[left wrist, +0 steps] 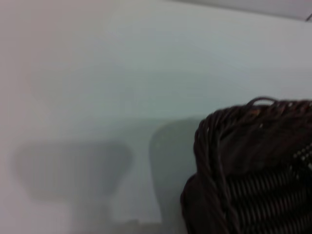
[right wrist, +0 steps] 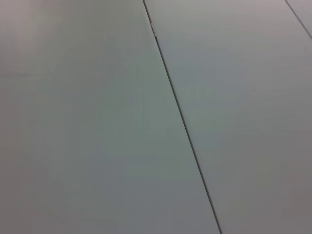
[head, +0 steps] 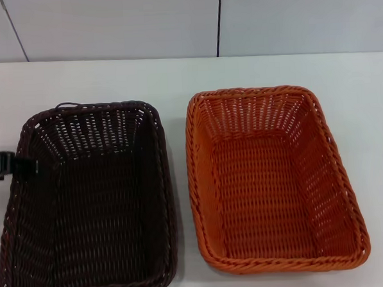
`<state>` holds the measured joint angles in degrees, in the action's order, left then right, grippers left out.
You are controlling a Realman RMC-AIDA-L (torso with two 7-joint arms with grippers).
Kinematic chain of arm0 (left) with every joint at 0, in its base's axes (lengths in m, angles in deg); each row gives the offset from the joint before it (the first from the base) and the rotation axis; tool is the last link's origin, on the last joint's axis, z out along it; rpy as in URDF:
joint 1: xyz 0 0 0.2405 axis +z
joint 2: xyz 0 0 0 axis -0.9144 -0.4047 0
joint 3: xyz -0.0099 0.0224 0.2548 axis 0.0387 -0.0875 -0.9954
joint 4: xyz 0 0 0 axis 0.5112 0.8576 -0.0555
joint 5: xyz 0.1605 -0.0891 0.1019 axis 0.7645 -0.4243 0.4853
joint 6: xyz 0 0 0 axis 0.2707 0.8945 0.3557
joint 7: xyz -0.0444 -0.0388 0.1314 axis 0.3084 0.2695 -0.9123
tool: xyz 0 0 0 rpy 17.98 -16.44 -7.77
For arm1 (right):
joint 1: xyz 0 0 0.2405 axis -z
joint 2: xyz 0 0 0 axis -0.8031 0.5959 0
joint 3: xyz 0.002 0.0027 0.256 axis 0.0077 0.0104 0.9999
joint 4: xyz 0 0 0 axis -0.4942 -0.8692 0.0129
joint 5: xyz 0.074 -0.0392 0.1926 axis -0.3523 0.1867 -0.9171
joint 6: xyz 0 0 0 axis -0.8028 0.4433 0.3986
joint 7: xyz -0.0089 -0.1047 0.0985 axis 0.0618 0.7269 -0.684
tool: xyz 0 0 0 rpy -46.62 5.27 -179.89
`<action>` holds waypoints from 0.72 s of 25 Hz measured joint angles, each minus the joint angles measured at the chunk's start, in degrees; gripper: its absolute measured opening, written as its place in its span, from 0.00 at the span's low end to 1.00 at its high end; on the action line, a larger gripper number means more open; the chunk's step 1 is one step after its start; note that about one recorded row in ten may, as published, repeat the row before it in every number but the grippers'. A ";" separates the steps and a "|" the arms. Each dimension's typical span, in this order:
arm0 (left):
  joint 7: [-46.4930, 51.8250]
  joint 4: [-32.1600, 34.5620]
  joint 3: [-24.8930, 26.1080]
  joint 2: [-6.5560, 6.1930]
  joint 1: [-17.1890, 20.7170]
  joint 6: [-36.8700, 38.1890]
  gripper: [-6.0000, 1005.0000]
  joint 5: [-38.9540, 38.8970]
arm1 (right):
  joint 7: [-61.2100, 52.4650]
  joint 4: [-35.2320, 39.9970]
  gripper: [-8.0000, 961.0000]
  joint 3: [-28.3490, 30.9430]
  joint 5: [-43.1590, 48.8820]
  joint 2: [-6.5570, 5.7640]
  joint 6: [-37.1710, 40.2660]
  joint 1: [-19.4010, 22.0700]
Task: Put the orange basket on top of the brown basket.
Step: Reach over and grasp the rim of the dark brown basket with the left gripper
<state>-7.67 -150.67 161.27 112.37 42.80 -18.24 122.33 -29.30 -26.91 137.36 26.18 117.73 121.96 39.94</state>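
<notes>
- While both baskets sit side by side on the white surface (head: 175,73), the orange basket (head: 270,178) lies right of the brown basket (head: 85,200), close but apart.
- The left end effector (head: 1,164) meets the brown basket's left rim; its grip cannot be told.
- No readable writing shows anywhere.

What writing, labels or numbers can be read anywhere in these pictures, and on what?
None: no word, label, brand, number or sign shows in any view.
The brown basket and the orange basket show only plain weave.
The white table and the wall panels are unmarked.
The left gripper, at the brown basket's rim, shows no legible marking.
</notes>
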 joint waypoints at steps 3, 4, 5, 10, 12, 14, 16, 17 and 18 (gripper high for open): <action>0.90 0.14 -1.22 -0.01 -0.03 -0.88 0.76 1.78 | -0.36 0.38 0.51 0.00 0.00 -0.04 0.00 -0.31; 1.24 0.15 -1.63 -0.01 0.09 -1.16 0.76 2.23 | -0.56 0.50 0.51 0.00 0.00 -0.09 0.00 -0.41; 1.43 0.15 -1.94 -0.01 0.23 -1.48 0.76 2.38 | -0.74 0.59 0.51 0.00 0.00 -0.16 0.00 -0.52; 2.02 -0.05 -2.73 -0.01 0.60 -3.82 0.75 2.61 | -1.01 1.75 0.51 0.30 0.00 -0.32 0.00 -1.28; 2.03 -0.30 -2.83 -0.01 0.64 -4.63 0.75 2.62 | -1.13 2.03 0.51 0.41 0.00 -0.28 0.00 -1.45; 2.04 -0.40 -2.96 -0.01 0.65 -5.15 0.75 2.63 | -1.85 2.67 0.51 0.56 -0.01 -0.16 0.01 -1.77; 2.09 -0.45 -3.22 -0.01 0.63 -5.42 0.75 2.65 | -3.17 3.41 0.51 0.64 -0.01 -0.13 0.01 -2.06; 2.11 -0.47 -3.37 -0.01 0.61 -5.46 0.75 2.64 | -3.81 3.71 0.51 0.68 -0.01 -0.13 0.01 -2.17; 2.11 -0.47 -3.37 -0.01 0.61 -5.46 0.75 2.64 | -4.27 3.91 0.51 0.70 -0.01 -0.15 0.01 -2.24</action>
<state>-5.56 -151.15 157.89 112.37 43.41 -23.70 124.98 -33.57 -23.00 138.06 26.17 117.58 121.97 37.70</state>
